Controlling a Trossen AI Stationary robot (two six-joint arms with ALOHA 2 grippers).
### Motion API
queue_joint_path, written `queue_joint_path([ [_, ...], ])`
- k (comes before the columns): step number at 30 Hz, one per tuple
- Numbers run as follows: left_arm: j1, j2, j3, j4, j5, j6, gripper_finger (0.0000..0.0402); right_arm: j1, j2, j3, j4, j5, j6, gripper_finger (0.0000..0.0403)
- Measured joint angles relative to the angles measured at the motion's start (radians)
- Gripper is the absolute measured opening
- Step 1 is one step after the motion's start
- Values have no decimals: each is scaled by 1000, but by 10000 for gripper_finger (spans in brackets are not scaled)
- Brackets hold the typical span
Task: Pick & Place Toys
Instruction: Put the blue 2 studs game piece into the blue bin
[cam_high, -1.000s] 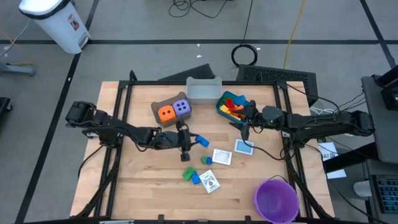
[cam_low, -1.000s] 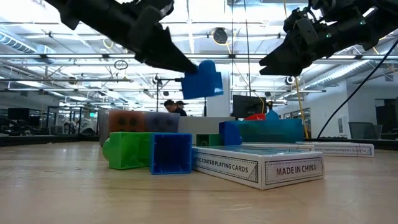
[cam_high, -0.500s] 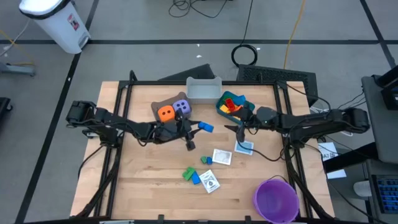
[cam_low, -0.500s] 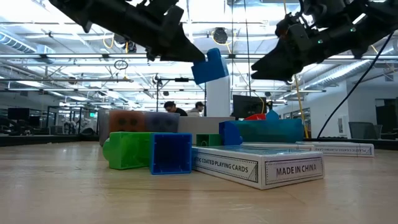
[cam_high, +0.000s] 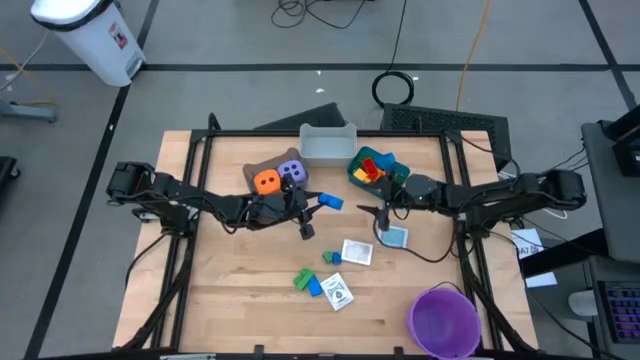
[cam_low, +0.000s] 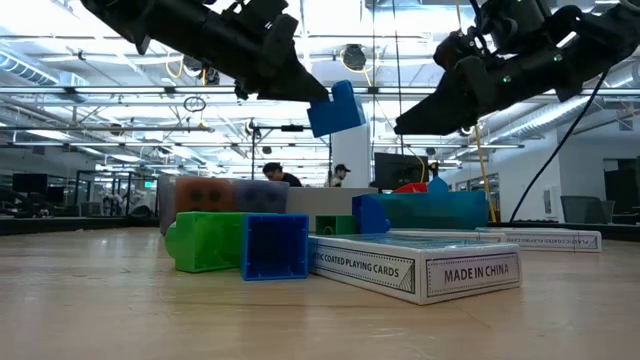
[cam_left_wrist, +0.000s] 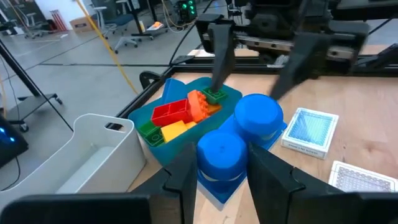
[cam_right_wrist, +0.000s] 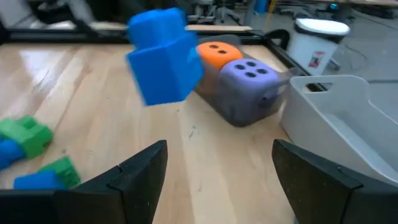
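Top-down view of the wooden table. At its far edge stands a grey rectangular plastic bin (cam_high: 328, 144), with nothing visible inside. Beside it, a blue plastic bin (cam_high: 372, 168) holds red, orange, yellow and green bricks. A brown shallow bin (cam_high: 272, 176) carries the orange die (cam_high: 266, 182) and the purple die (cam_high: 292, 172), side by side. A purple round bowl (cam_high: 443, 320) sits at the near right corner.

The left gripper (cam_high: 312, 206) is clamped on a blue two-stud brick (cam_high: 331, 202), held in the air above the table centre. The right gripper (cam_high: 380, 213) hangs with fingers spread, grasping nothing, above a blue-backed card box (cam_high: 393, 237). Green and blue bricks (cam_high: 309, 283) lie near the front edge beside a second card box (cam_high: 339, 292).
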Motion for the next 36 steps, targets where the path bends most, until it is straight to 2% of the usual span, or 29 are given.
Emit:
queue_joint_path([
  [8,1,0,0,-2,0,1,117,30,79,0,153,-1,-25,325],
  [14,18,0,0,-1,0,1,117,30,184,3,303,-1,-16,331],
  [28,32,0,0,-4,23,1,117,50,367,159,325,26,-91,325],
  [36,32,0,0,-6,27,1,117,52,368,177,317,78,-127,317],
])
